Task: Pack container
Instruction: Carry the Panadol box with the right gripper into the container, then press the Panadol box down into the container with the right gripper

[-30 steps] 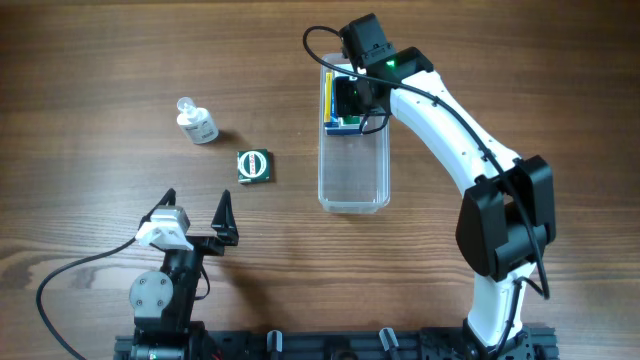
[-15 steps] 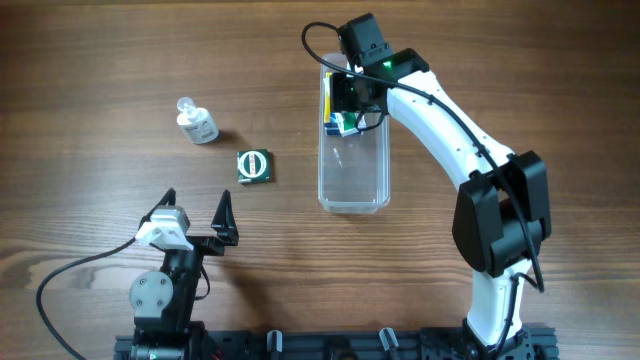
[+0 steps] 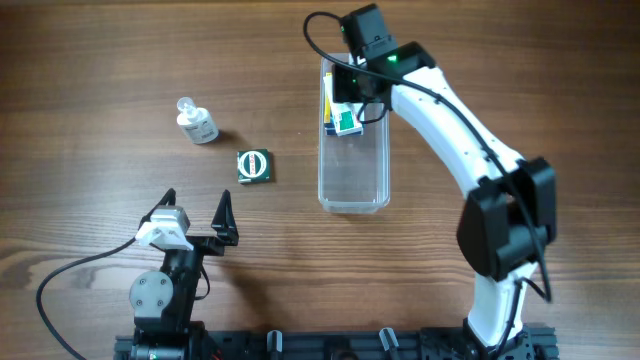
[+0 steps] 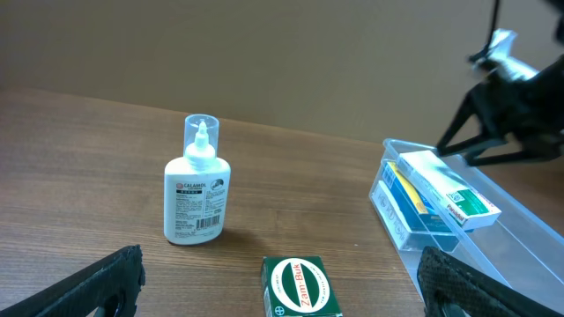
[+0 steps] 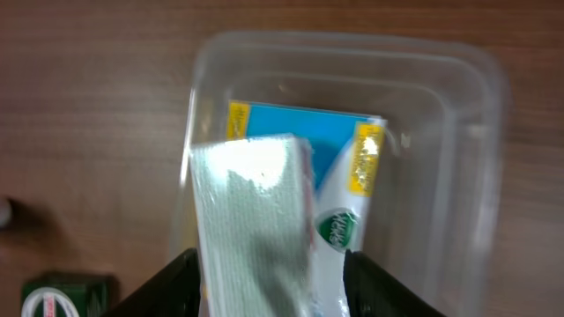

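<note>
The clear container (image 3: 353,190) lies lengthwise at the table's middle back; it also shows in the left wrist view (image 4: 520,233) and the right wrist view (image 5: 458,132). At its far end a blue and yellow box (image 3: 328,100) (image 5: 330,145) lies inside, with a white and green box (image 3: 347,121) (image 4: 449,191) (image 5: 256,211) resting tilted on top. My right gripper (image 3: 355,95) (image 5: 273,286) hovers just above these boxes, half open and closing, its fingers on either side of the white box. My left gripper (image 3: 197,212) (image 4: 278,273) is open and empty near the front left.
A green Zam-Buk box (image 3: 254,166) (image 4: 300,286) lies flat left of the container, ahead of my left gripper. A small white lotion bottle (image 3: 198,122) (image 4: 197,198) with a clear cap stands upright further back left. The container's near half holds nothing.
My right gripper is closing above the white and green box and has drawn back towards the container's far end. The box now rests on the blue one. The left arm has not moved.
</note>
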